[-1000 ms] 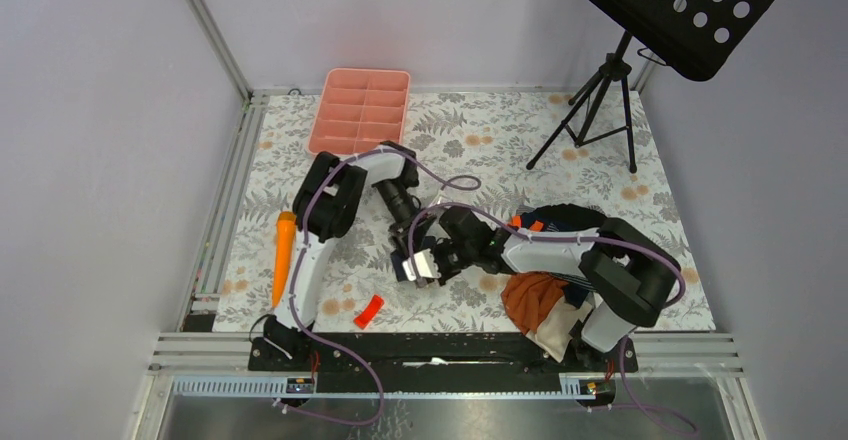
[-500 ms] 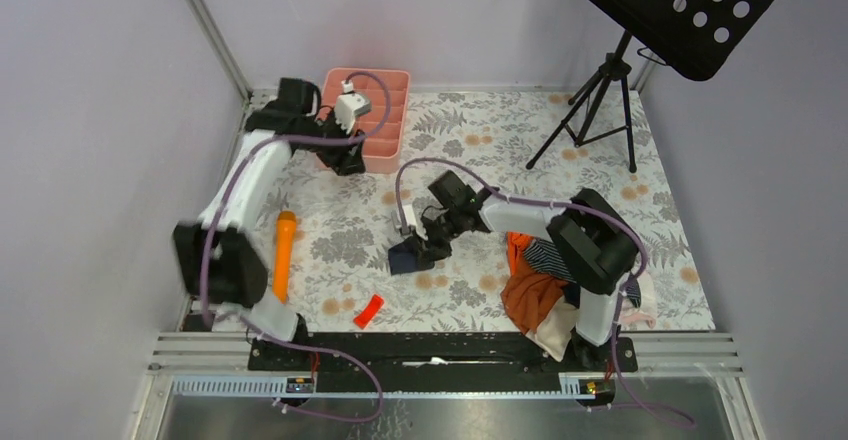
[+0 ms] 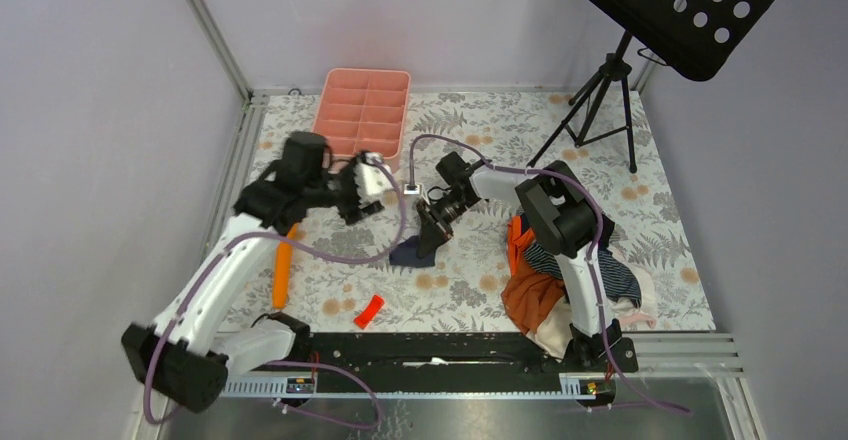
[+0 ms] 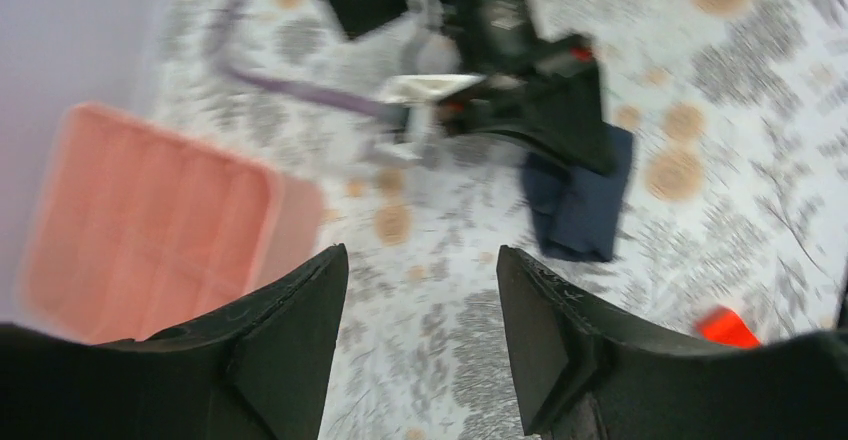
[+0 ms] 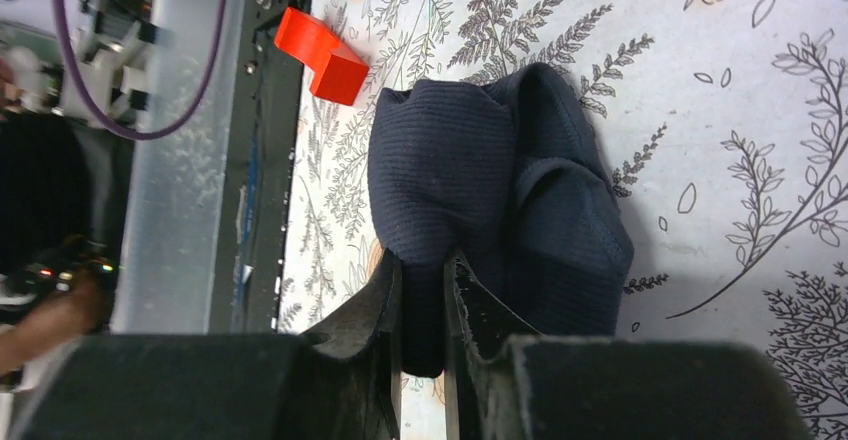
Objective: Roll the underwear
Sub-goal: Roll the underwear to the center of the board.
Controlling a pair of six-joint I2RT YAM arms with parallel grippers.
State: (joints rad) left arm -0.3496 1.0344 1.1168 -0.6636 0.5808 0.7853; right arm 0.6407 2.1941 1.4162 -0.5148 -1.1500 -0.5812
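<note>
A plain navy underwear [image 5: 500, 170] lies bunched on the floral mat, and my right gripper [image 5: 423, 260] is shut on a fold at its edge. From above, the right gripper [image 3: 432, 222] angles down onto the same navy underwear [image 3: 410, 252] near the table's middle. My left gripper [image 3: 378, 182] hovers to the left of it, open and empty. In the blurred left wrist view, its fingertips [image 4: 335, 260] frame bare mat, with the underwear [image 4: 580, 195] ahead to the right. A striped piece [image 3: 560, 260] shows in the pile at right.
A pink divided tray [image 3: 362, 110] stands at the back left. An orange garment [image 3: 530, 295] tops the clothes pile at right. A long orange object [image 3: 283, 265] and a small red block [image 3: 368, 310] lie at front left. A music stand's tripod [image 3: 600, 90] is at back right.
My left arm has swung up from the table's middle toward the pink tray, its jaws opening wider. The right gripper has shifted back a little, still holding the navy underwear.
</note>
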